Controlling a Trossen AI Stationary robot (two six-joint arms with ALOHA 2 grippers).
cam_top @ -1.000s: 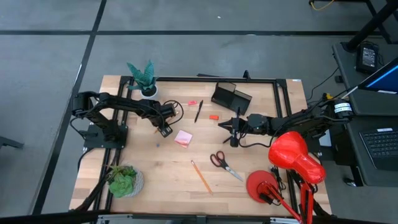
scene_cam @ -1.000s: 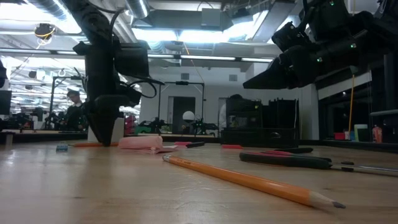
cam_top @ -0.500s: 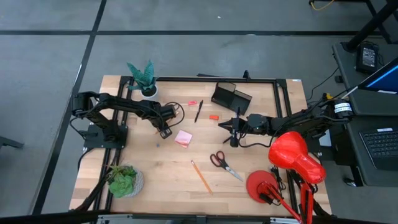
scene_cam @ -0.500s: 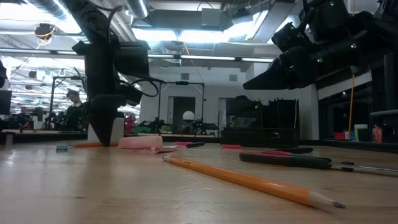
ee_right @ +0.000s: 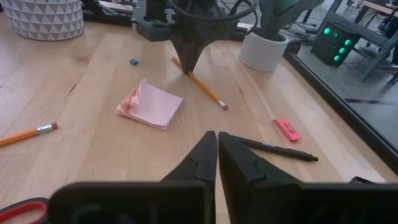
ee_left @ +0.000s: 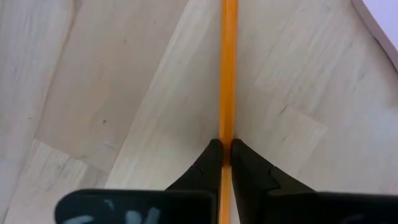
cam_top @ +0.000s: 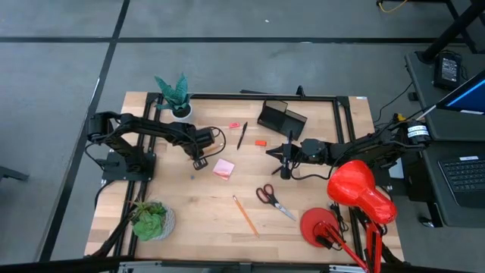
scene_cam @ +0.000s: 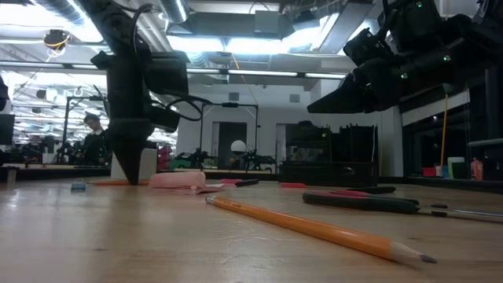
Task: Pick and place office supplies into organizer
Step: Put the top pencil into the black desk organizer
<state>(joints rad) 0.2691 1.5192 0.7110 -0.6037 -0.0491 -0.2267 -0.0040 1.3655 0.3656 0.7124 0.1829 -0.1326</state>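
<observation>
Left pincer (ee_left: 224, 149) is pinching a pencil (ee_left: 229, 68) that is lying flat on the tabletop (ee_left: 112, 81), fingers closed tight on both sides of the shaft. Risk, as a judgement: the grip is sitting near one end, so the long free end may swing or slip on lifting, or drag across the pink pad (cam_top: 223, 168) just right of it. In the high view the left arm is reaching down left of centre, fingers pointing straight down. Right pincer (ee_right: 216, 140) is hovering clenched and empty, right of centre. Organizer (cam_top: 281, 118) is sitting upper centre, well apart from the pencil.
</observation>
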